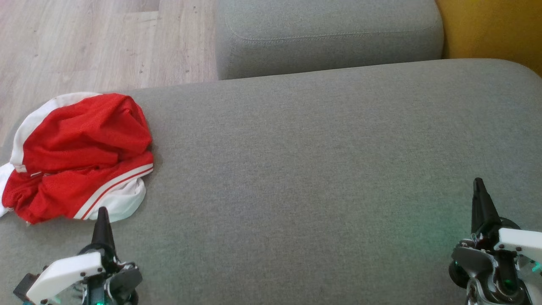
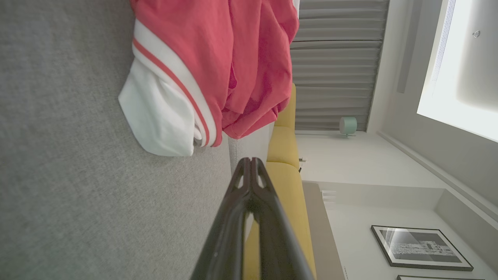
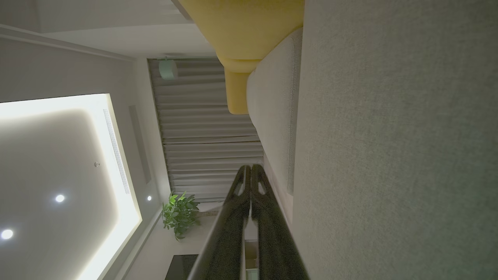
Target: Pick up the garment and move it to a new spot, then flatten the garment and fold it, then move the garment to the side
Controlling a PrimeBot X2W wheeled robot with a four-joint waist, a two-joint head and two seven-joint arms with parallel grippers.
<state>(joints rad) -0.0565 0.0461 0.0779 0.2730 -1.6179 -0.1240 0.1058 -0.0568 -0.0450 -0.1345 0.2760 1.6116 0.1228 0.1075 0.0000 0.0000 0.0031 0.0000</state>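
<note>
The garment (image 1: 80, 156) is a crumpled red heap with white panels and a white-and-red striped band, so bunched that its kind is hard to tell. Folds hide most of it. It lies at the left edge of the big grey cushion (image 1: 317, 148), toward the far left corner, with a white bit slipping past the frame's left side. In the left wrist view the garment (image 2: 218, 58) is cut off at the top of the frame.

Both arms are cut off at the bottom of the head view, leaving wrists and dark fingers in sight. The left gripper (image 1: 103, 210) sits near the cushion's near edge, its tip just short of the garment's white hem — touching or not, I cannot tell. Its fingers are pressed together with nothing between them, as the wrist view of the left gripper (image 2: 252, 161) confirms. The right gripper (image 1: 478, 181) is over the near right part of the cushion, well apart from the garment, likewise closed and empty (image 3: 250, 168).

Counted: one garment, two grippers, two grey cushions — the big one and a smaller cushion (image 1: 330, 38) beyond its far edge — one yellow seat (image 1: 491, 29), partly cut off, and a wooden floor (image 1: 84, 42).
</note>
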